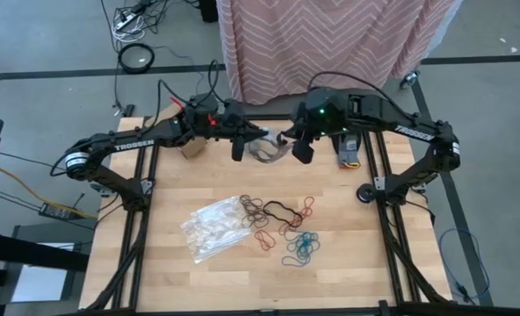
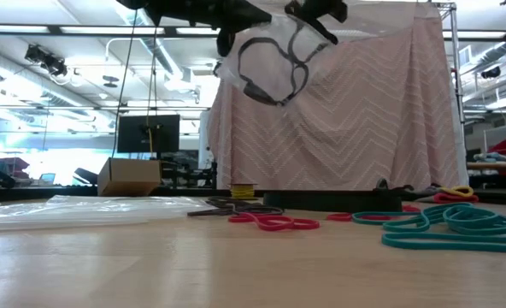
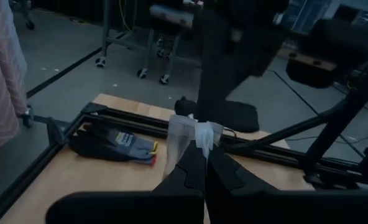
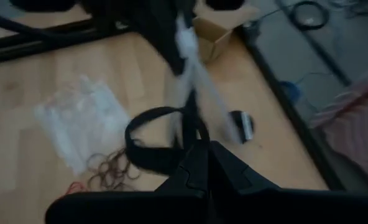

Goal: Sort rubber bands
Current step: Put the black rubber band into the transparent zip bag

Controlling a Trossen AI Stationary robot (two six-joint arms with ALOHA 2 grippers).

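- both arms are reaching in over the far half of the table [image 1: 357, 263] and are holding one clear plastic bag [image 1: 266, 149] up in the air between them.
- the left gripper [image 1: 240, 146] is clenching one edge of that bag; in the left wrist view its fingers are pressing together on a bunched white fold of plastic.
- the right gripper [image 1: 300, 147] is clenching the opposite edge; in the right wrist view the bag is stretching away from its closed fingers.
- inside the raised bag, a few large black rubber bands [image 2: 270, 68] are showing as dark loops hanging against the plastic.
- the rest of the rubber bands are lying loose on the wooden top, near the middle, below the lifted bag.
- a brown cluster [image 1: 252, 209] is sitting just beside a flat pile of clear bags [image 1: 213, 228].
- black loops [image 1: 282, 211] are lying next to the brown ones, and red bands [image 1: 266, 239] are scattering around them.
- teal bands [image 1: 300, 248] are bunching at the near side of the group; in the low view they are lying closest to the camera on the right.
- a small cardboard box [image 1: 191, 149] is standing at the far left of the table.
- a dark pair of gloves [image 3: 112, 144] is lying near the far right edge.
- a small black round disc [image 1: 364, 194] is resting by the right rail.
- a pink patterned cloth [image 1: 330, 44] is hanging behind the table.
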